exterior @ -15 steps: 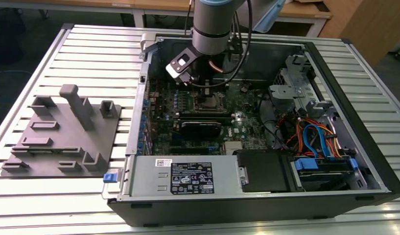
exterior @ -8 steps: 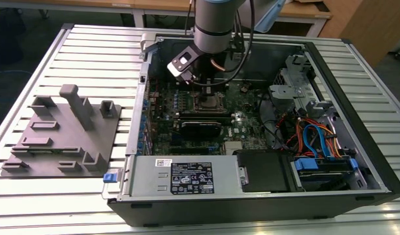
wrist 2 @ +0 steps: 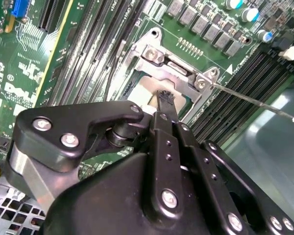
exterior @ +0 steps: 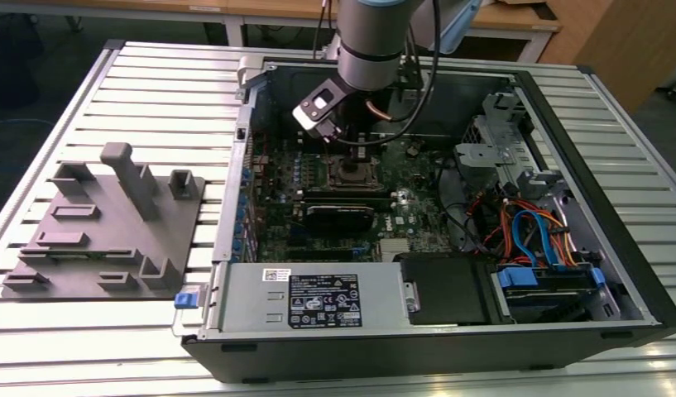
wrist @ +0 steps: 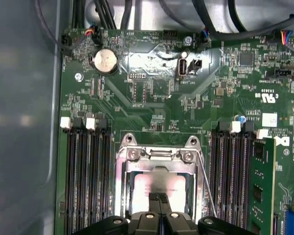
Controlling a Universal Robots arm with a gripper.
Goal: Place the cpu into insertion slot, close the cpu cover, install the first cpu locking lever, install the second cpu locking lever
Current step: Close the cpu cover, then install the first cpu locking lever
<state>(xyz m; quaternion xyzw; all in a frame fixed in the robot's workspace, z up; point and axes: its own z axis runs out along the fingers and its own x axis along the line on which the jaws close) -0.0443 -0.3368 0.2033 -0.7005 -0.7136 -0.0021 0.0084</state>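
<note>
Exterior view:
- The arm point(exterior: 371, 41) is reaching down from the upper centre of the frame into an open computer case point(exterior: 426, 351).
- The case is lying on the slatted counter point(exterior: 150, 83).
- A grey fixture block point(exterior: 106, 240) is sitting on the counter at the exterior view's left, well apart from the case.

End effector:
- In the first wrist view, the end effector point(wrist: 158, 198) is showing its two black fingers point(wrist: 155, 201) pressed together.
- Nothing is visible between the fingers.

Task parts:
- The cpu point(wrist: 157, 182) is lying in the insertion slot point(exterior: 351, 172) on the green motherboard point(wrist: 152, 112). Its pale metal top is showing through the window of the cpu cover point(wrist: 159, 157).
- The cover frame is lying down over the chip.
- The closed fingertips are pointing at the cpu directly beneath them, inside the cover window.
- Whether the tips are touching the chip cannot be told.
- A thin wire locking lever point(wrist: 206, 186) is running from a screwed corner of the cover along one side of the slot.
- In the second wrist view the lever's free end is reaching out across the black memory slots point(wrist: 85, 176).

Other board detail:
- A round coin battery point(wrist: 104, 60) is sitting on the board, well apart from the slot.
</note>
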